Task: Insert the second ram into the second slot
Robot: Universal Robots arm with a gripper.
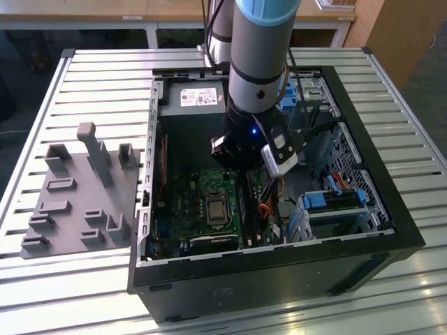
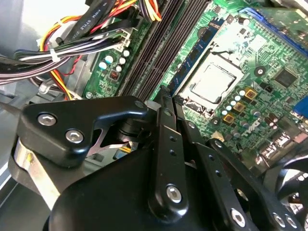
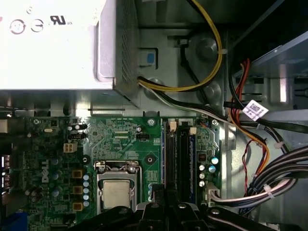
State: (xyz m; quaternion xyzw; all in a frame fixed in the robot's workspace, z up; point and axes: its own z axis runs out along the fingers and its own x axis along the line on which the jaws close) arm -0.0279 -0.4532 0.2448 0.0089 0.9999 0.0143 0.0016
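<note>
Your gripper (image 1: 242,174) hangs inside the open case (image 1: 391,234), low over the slots (image 1: 244,204) beside the CPU (image 1: 215,208); both wrist views look past it onto that bank of slots. You cannot tell whether the jaws are clenched on anything or released. In the first wrist view, the ram (image 3: 193,149) shows as a thin blue edge standing among the slots, just ahead of the gripper; you cannot tell whether it is seated. Cables (image 3: 250,159) run on the slots' far side from the CPU; a grey tray (image 1: 77,199) lies on the table (image 1: 91,77) at the exterior view's left.
</note>
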